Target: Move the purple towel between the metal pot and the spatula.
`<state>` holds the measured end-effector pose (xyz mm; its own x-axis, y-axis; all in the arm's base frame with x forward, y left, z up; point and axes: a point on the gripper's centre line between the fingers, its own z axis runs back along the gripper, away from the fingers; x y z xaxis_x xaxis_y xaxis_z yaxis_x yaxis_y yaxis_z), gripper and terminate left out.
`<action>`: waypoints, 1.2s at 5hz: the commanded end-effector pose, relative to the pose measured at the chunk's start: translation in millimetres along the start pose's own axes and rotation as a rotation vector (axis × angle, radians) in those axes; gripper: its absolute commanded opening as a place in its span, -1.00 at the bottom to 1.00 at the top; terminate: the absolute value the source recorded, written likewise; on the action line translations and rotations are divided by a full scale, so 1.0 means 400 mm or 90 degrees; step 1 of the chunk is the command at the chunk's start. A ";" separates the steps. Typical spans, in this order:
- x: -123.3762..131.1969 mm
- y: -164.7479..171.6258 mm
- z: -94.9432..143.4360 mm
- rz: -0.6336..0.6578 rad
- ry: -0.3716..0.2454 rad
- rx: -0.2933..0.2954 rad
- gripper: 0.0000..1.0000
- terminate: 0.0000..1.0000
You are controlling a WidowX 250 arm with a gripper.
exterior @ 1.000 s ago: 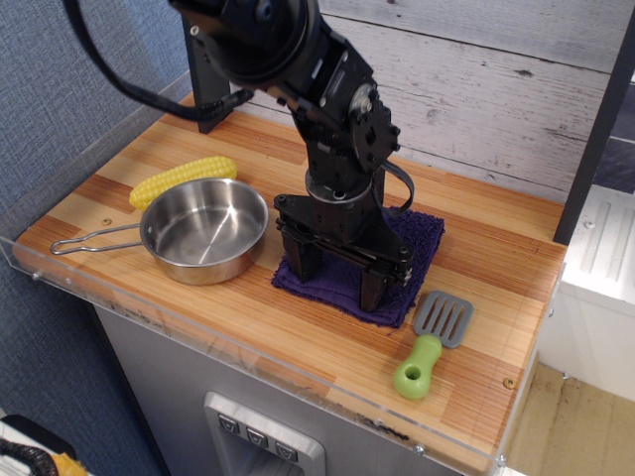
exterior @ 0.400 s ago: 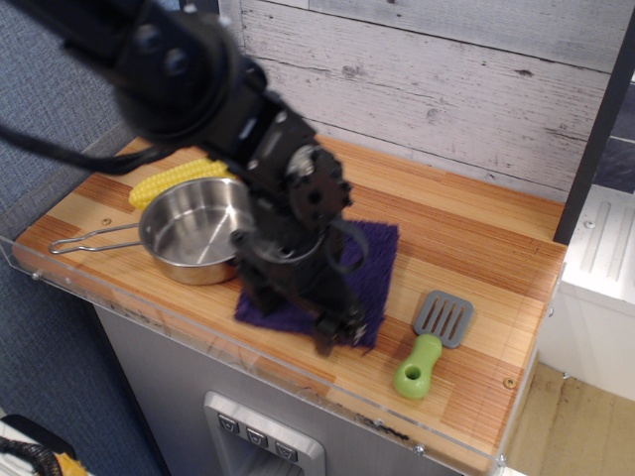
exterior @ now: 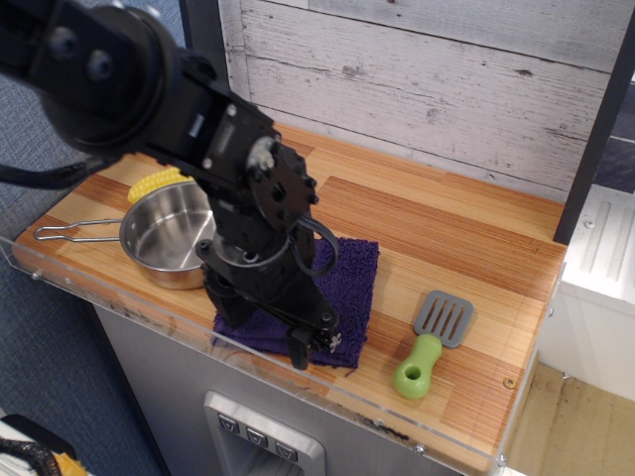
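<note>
The purple towel point(exterior: 353, 286) lies flat near the front edge of the wooden counter, and its left part is hidden under my arm. My gripper point(exterior: 261, 322) points down onto the towel's front left part, its two fingers spread apart and the right one just past the cloth's front edge. The metal pot point(exterior: 162, 238) stands just left of the towel and touches my arm, its wire handle pointing left. The spatula point(exterior: 437, 340), grey blade and lime-green handle, lies to the right of the towel, with a strip of bare wood between them.
A yellow corn cob point(exterior: 157, 183) lies behind the pot, partly hidden. A clear plastic rim point(exterior: 149, 309) runs along the counter's front and left edges. A white plank wall stands behind. Bare wood point(exterior: 446, 228) stretches across the back right.
My gripper has dragged the towel forward and left toward the front edge. The pot has shifted left and now covers more of the corn. The spatula has not moved.
</note>
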<state>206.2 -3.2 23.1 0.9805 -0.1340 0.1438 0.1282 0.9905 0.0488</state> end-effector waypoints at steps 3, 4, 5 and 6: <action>0.175 0.136 0.337 0.105 -0.144 -0.028 1.00 -1.00; 0.209 0.192 0.428 0.142 -0.133 -0.039 1.00 -1.00; 0.226 0.228 0.465 0.152 -0.103 -0.052 1.00 -1.00; 0.234 0.243 0.481 0.106 -0.041 -0.096 1.00 -1.00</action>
<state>284.6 68.7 222.0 0.9871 0.0255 0.1583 -0.0026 0.9897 -0.1429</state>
